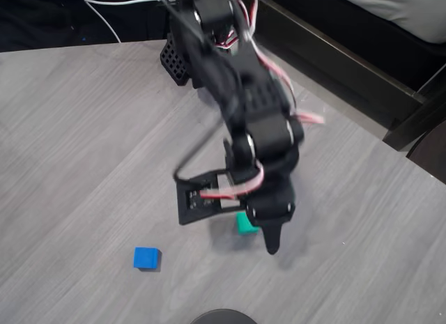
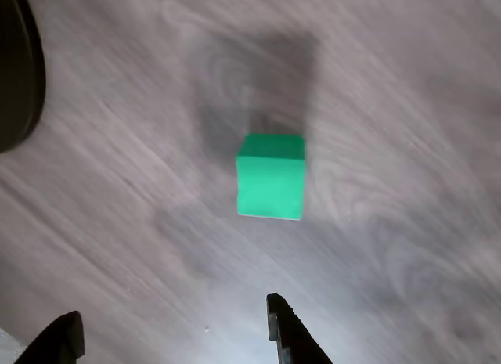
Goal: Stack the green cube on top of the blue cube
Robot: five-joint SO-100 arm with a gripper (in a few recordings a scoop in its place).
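Gripper jaws spread wide and empty, hovering over the desk, apparently lining up a grasp. Green cube sits on the desk just ahead of the fingertips, untouched. Blue cube lies well off to the gripper's side; a dark round bowl-like object is partly in view.

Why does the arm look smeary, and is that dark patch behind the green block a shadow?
Overhead view: the arm and claw are motion-blurred, while the blue cube stays sharp. Wrist view: the green cube is slightly soft, the dark patch beyond it on the table looks like a shadow, and pale glare lies near the fingertips.
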